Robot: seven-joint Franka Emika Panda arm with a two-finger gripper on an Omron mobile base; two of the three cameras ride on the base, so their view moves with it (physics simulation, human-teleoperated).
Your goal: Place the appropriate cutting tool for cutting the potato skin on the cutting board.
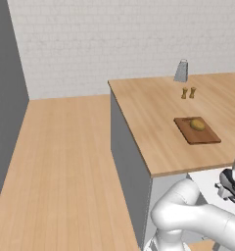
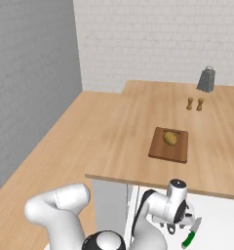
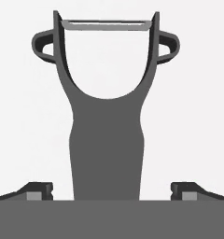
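Straddling the peeler [image 3: 107, 135], my claw [image 3: 112, 191] has its fingers [image 3: 37, 189] spread wide on either side of the dark handle, touching neither side. My arm is folded low, below the counter's [image 2: 119, 146] near edge, beside a green-handled knife [image 2: 191, 234]. Far up on the counter, the cutting board [image 2: 160, 149] holds the potato [image 2: 170, 138].

no readable text, labels or numbers
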